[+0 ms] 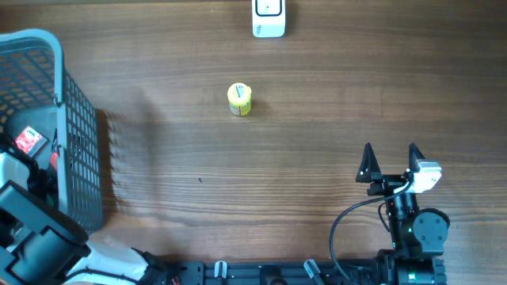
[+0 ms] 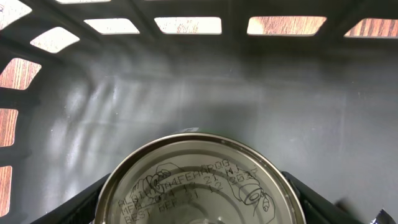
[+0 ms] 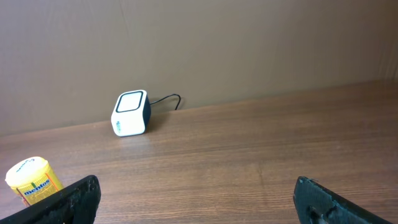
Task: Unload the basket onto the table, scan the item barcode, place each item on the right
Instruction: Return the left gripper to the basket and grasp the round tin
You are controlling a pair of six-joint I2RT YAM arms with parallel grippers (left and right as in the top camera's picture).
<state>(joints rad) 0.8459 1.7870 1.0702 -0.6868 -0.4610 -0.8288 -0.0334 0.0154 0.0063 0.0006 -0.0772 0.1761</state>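
Note:
In the left wrist view a metal can (image 2: 199, 186) stands end-up inside the dark basket (image 2: 205, 93), with black date print on its lid. My left gripper (image 2: 193, 185) straddles it, one finger (image 2: 74, 208) at each side; the lid hides whether they press on it. No barcode shows. The white scanner (image 1: 268, 17) stands at the table's far edge, also in the right wrist view (image 3: 131, 113). My right gripper (image 1: 390, 161) rests open and empty near the front right (image 3: 196, 199).
The grey mesh basket (image 1: 79, 150) fills the left edge, with a red packet (image 1: 29, 140) inside. A yellow Mentos tub (image 1: 239, 99) stands mid-table, left of the right gripper's view (image 3: 31, 180). A cable runs behind the scanner.

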